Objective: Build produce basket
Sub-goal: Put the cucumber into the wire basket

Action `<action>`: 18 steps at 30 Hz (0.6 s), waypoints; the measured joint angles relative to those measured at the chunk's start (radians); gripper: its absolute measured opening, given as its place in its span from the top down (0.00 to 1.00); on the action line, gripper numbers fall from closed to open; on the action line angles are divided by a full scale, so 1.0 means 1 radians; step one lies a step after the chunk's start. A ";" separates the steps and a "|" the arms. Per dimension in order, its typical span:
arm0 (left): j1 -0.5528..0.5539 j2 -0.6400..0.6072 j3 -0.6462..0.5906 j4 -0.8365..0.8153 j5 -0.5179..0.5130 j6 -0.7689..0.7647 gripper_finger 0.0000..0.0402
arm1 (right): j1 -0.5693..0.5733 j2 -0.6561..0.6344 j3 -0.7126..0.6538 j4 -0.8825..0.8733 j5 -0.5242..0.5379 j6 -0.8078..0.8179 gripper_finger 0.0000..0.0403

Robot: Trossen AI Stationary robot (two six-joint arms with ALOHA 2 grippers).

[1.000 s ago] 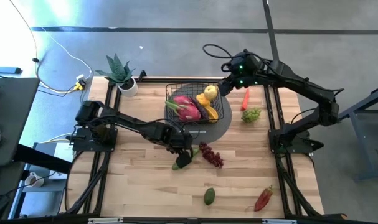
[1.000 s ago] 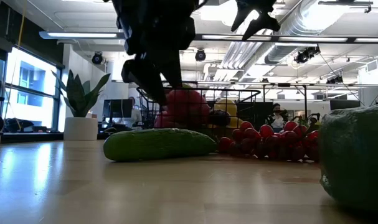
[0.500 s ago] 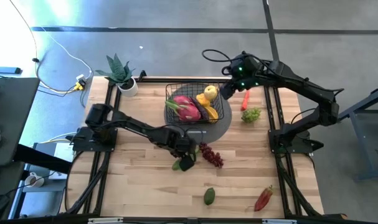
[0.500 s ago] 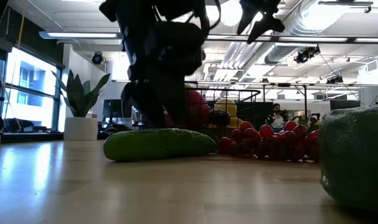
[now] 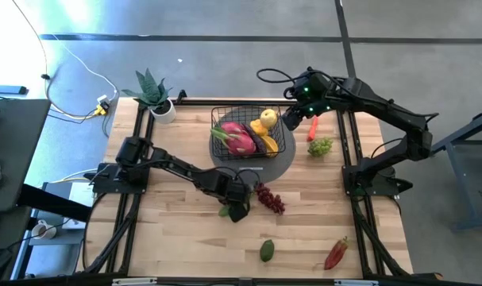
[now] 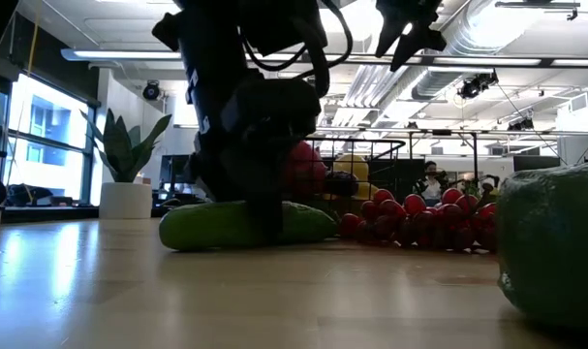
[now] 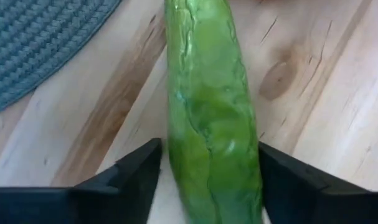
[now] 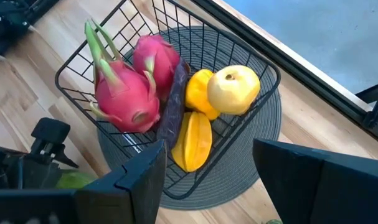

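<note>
The left claw (image 7: 207,180) reaches low over the middle, fingers spread apart. The right claw (image 5: 292,117) hangs higher at the far side, fingers apart.

Two dark fingers (image 8: 145,180) of the right gripper (image 8: 207,180) are seen well apart, with an open gap between them. Beyond the fingers, a black wire basket (image 8: 263,93) is set on a round grey mat (image 8: 257,143) on the wooden table (image 8: 39,106). Two pink dragon fruits (image 8: 123,96) are held in it, with a dark purple piece (image 8: 174,106), a starfruit (image 8: 195,143) and a yellow pear (image 8: 233,89) beside them. The other arm's dark gripper (image 8: 42,140) is seen farther off, beside a green item (image 8: 76,180).
</note>
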 joint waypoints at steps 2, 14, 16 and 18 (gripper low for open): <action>-0.006 -0.001 0.000 0.002 -0.003 0.021 0.53 | 0.000 0.000 0.000 0.000 0.000 -0.002 0.45; -0.003 -0.050 0.004 -0.040 0.018 0.198 0.70 | 0.000 0.000 0.000 -0.006 0.000 0.005 0.45; 0.005 -0.079 0.009 -0.064 0.011 0.249 0.70 | 0.000 0.000 0.000 -0.009 0.000 0.008 0.45; 0.017 -0.111 0.013 -0.057 0.009 0.297 0.70 | 0.000 0.000 0.000 -0.009 0.000 0.012 0.45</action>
